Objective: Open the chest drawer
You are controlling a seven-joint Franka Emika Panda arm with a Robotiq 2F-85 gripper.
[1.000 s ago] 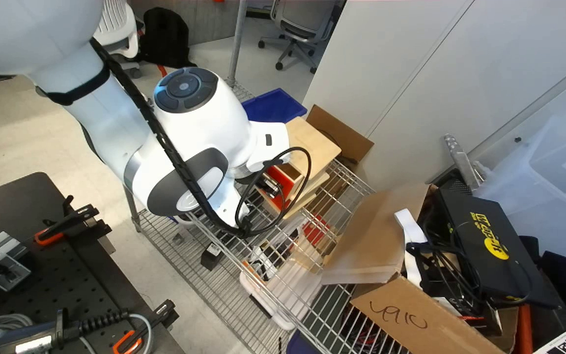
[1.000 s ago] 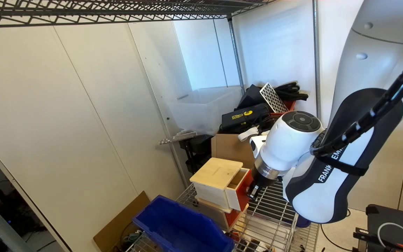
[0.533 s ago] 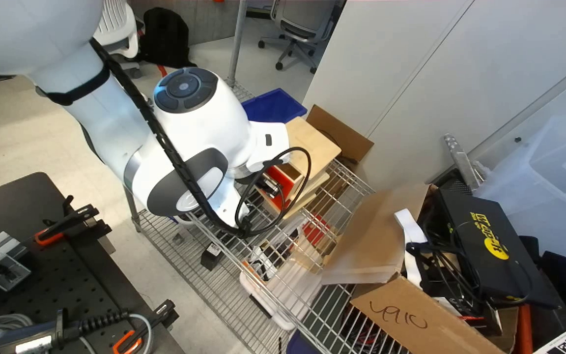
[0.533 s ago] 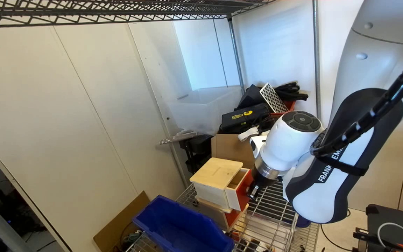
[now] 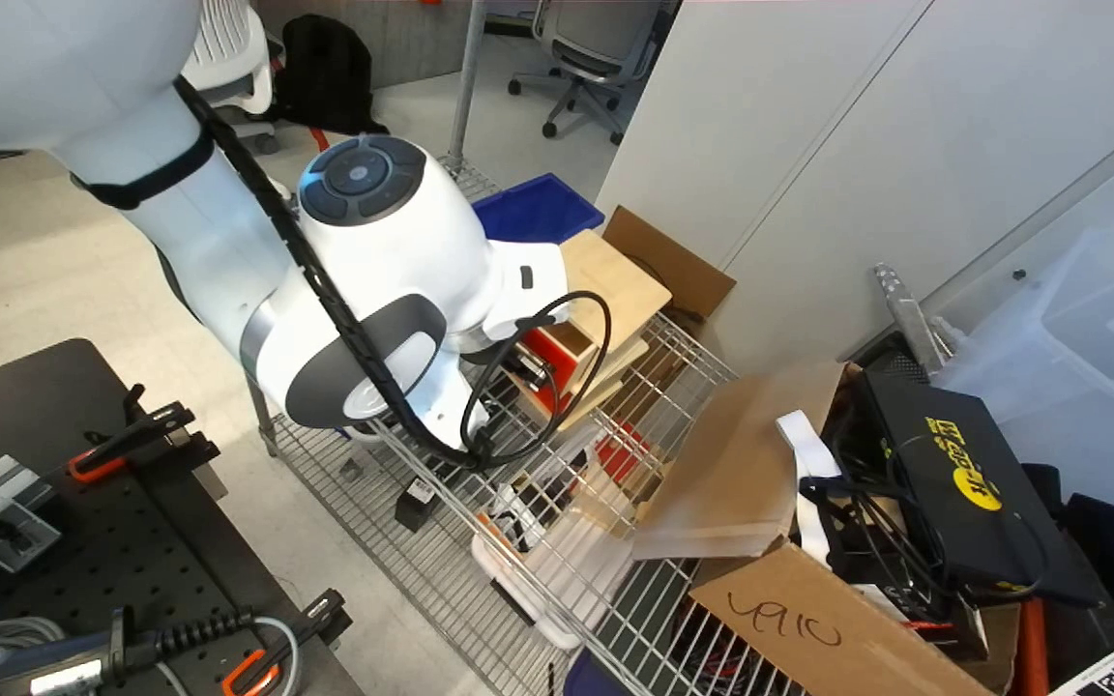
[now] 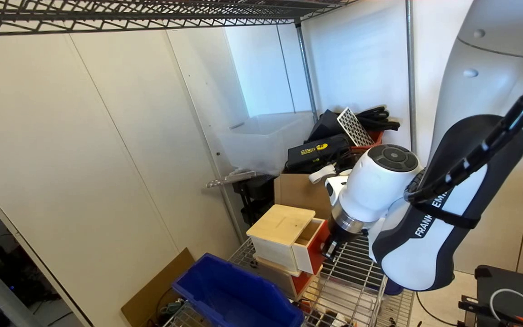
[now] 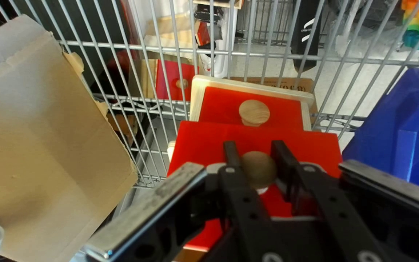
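My hand point(image 7: 255, 158) grips the knob point(image 7: 259, 170) of the upper drawer point(image 6: 312, 247), which stands partly out of the chest point(image 6: 276, 247).

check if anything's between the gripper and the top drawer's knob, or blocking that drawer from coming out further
Nothing visible: the gripper is closed on the knob. Ahead of the partly open top drawer, only the gripper and arm show; the box and bin lie off to either side.

- You seem to be in a lab.
- Your robot arm point(image 5: 402, 261) hangs over a wire shelf point(image 6: 359, 259).
- You have a perforated black bench point(image 5: 141, 551) with clamps point(image 5: 136, 438).
- You see swivel chairs point(image 5: 600, 48) beyond.
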